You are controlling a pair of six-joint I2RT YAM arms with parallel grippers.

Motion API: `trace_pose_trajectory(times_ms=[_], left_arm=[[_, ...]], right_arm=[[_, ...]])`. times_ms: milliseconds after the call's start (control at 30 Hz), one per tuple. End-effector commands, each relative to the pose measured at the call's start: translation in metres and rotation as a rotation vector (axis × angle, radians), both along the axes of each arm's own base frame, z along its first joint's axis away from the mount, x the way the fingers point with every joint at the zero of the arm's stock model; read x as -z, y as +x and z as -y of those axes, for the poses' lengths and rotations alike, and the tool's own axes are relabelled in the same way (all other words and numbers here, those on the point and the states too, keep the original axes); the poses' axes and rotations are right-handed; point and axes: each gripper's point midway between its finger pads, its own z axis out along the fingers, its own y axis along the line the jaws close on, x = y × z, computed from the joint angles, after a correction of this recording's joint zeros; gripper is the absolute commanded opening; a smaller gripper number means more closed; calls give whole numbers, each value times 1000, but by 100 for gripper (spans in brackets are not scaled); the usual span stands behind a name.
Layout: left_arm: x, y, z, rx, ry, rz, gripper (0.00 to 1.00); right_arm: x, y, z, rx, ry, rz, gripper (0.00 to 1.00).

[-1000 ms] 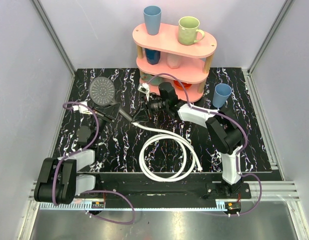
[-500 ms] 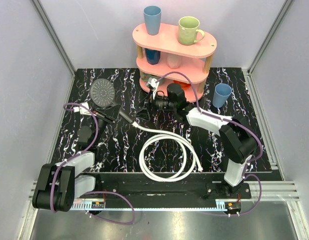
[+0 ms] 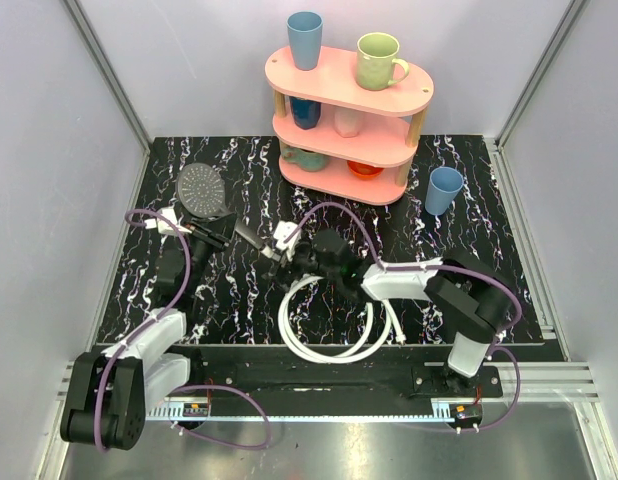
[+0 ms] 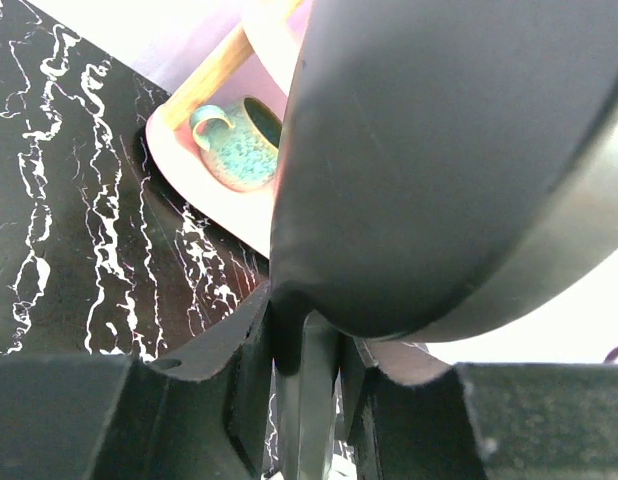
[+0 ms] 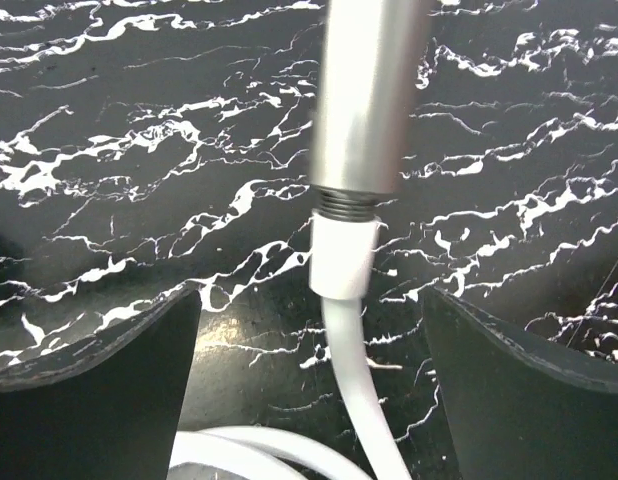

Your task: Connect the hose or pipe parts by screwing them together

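The grey round shower head (image 3: 202,189) lies at the table's left, its dark handle (image 3: 244,231) pointing right and toward the front. My left gripper (image 3: 213,234) is shut on that handle (image 4: 309,390), and the head's back (image 4: 439,150) fills the left wrist view. The white hose (image 3: 334,322) lies coiled at the front centre. Its white end fitting (image 5: 341,255) sits against the handle's threaded end (image 5: 346,205), with a few threads showing. My right gripper (image 5: 309,300) stands open, its fingers (image 5: 99,390) apart on either side of the hose, touching nothing. From above, the right gripper (image 3: 277,252) covers the joint.
A pink three-tier shelf (image 3: 349,130) with cups and mugs stands at the back. A blue cup (image 3: 444,190) stands on the table to its right. A teal mug (image 4: 237,150) is on the lowest tier. Purple cables (image 3: 184,275) trail along both arms.
My right gripper has opened wide and let go, and its arm has swung from beside the shelf toward the front, over the hose end. The left gripper stays shut on the handle.
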Motion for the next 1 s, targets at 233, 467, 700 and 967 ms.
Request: trace_pose_trajectory(times_ms=[233, 467, 700, 967], left_arm=[[-35, 3, -1, -44, -5, 43, 0], [-37, -1, -3, -59, -20, 34, 0], [-29, -11, 5, -44, -77, 37, 0], [-19, -29, 17, 29, -89, 133, 0]], right_arm=[[-26, 30, -20, 221, 7, 317, 93], [-31, 30, -30, 232, 33, 342, 69], [-55, 31, -45, 229, 134, 290, 31], [-89, 13, -62, 7, 245, 141, 0]])
